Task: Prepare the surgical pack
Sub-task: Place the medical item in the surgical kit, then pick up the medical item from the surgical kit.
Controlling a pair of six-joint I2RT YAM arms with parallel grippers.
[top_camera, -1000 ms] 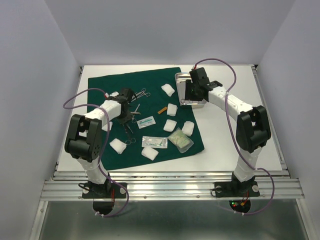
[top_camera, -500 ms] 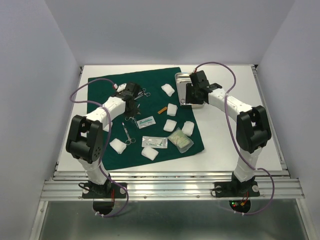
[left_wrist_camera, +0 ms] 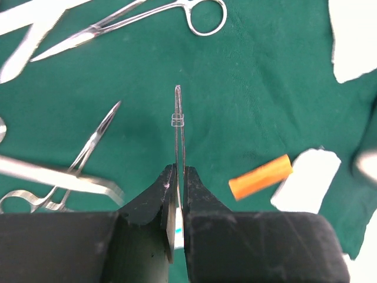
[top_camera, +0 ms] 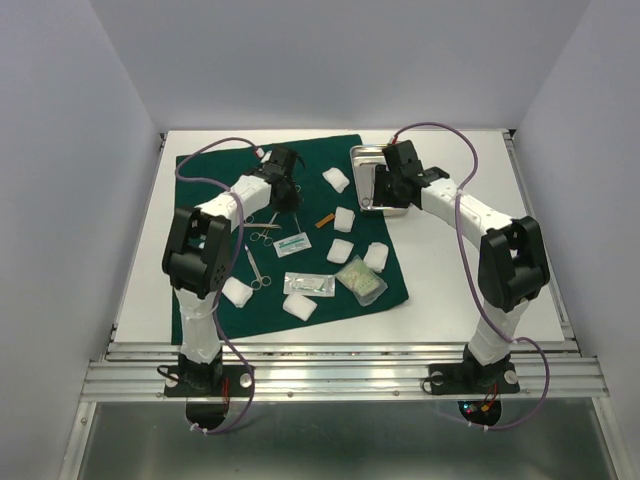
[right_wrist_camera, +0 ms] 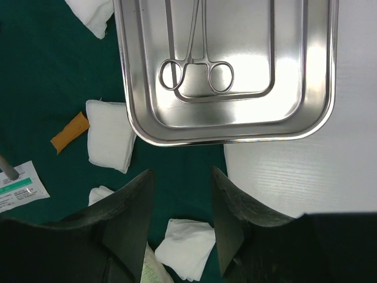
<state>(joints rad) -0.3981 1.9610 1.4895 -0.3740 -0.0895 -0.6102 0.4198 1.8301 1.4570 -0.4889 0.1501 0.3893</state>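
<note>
Surgical pack (top_camera: 300, 262) pieces are lying mostly loose on the green drape (top_camera: 310, 155) left of the steel tray (top_camera: 362, 165), so the packing is only partly done. In the overhead view the left claw (top_camera: 286, 185) is hanging over the drape slightly nearer the tray than a second ago, when it was working low among the scissors (top_camera: 262, 236) farther to the tray's left. The right claw (top_camera: 384, 190) is hovering over the tray, hardly moved. Gauze pads (top_camera: 343, 220) and a sealed packet (top_camera: 308, 284) are waiting on the cloth, left of and nearer than the tray.

From the left wrist, the left claw (left_wrist_camera: 178, 177) is clenched on a thin pair of tweezers (left_wrist_camera: 178, 112), its tip pointing out ahead above the cloth. It has finished tightening and is now carrying. An orange tube (left_wrist_camera: 261, 177) is lying to the right of the tweezers' tip.

From the right wrist, the right claw (right_wrist_camera: 177, 218) is standing released, gripping nothing, just short of the tray's near rim (right_wrist_camera: 230, 138). One pair of forceps (right_wrist_camera: 194, 65) is already resting inside the tray. The tray's right part is sitting on the bare table (right_wrist_camera: 294, 177).

I judge that the lift means the tweezers are heading for the tray next.
</note>
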